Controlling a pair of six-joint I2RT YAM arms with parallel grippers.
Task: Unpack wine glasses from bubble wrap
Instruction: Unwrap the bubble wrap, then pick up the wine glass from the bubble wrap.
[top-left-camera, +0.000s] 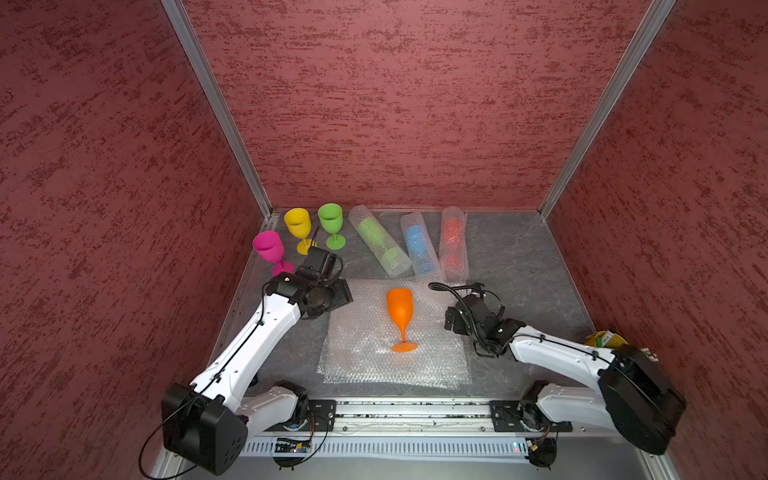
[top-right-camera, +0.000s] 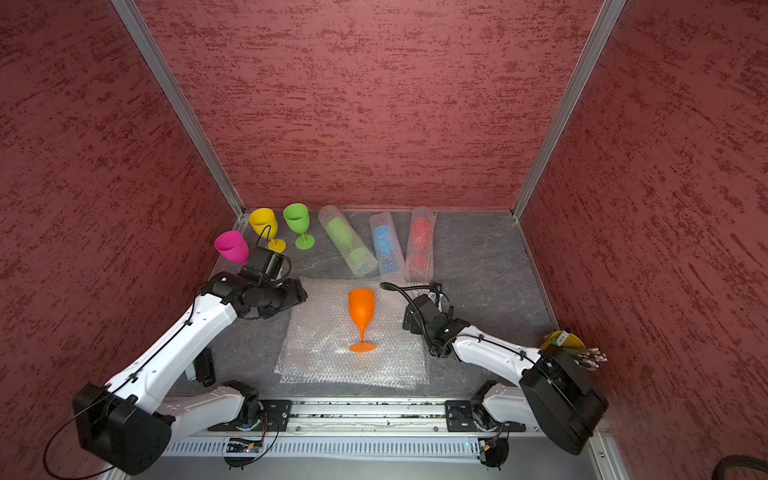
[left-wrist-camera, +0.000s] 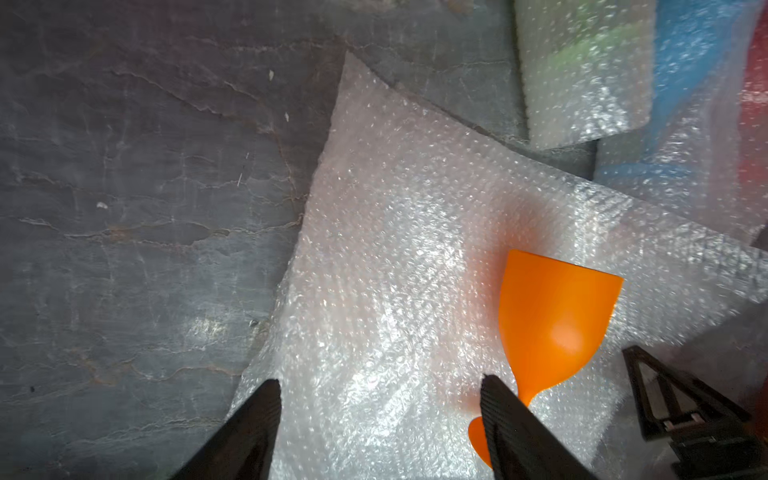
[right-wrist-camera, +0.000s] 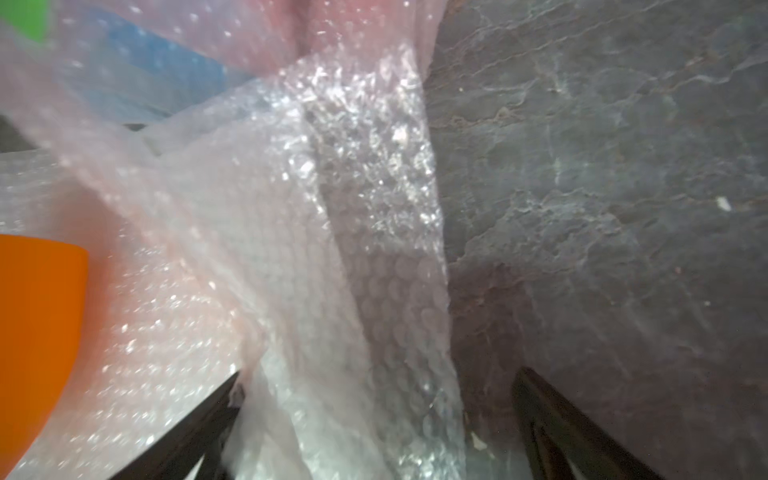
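An orange wine glass (top-left-camera: 400, 311) (top-right-camera: 361, 309) (left-wrist-camera: 552, 320) lies on its side on a flat sheet of bubble wrap (top-left-camera: 395, 361) (left-wrist-camera: 395, 257) at the table's middle, foot toward the front. My left gripper (left-wrist-camera: 380, 399) (top-left-camera: 345, 296) hovers open over the sheet's left edge, well to the left of the glass. My right gripper (right-wrist-camera: 376, 378) (top-left-camera: 451, 322) is open at the sheet's right edge, where a raised fold of wrap (right-wrist-camera: 353, 257) lies loose between its jaws. Three rolled bubble wrap tubes at the back hold a green (top-left-camera: 376, 245), a blue (top-left-camera: 419, 249) and a red (top-left-camera: 453, 243) glass.
Pink (top-left-camera: 268, 249), yellow (top-left-camera: 298, 224) and green (top-left-camera: 331, 218) glasses stand upright at the back left, close behind my left wrist. A yellow bucket of pencils (top-right-camera: 565, 340) sits at the right behind my right arm. Red walls enclose three sides.
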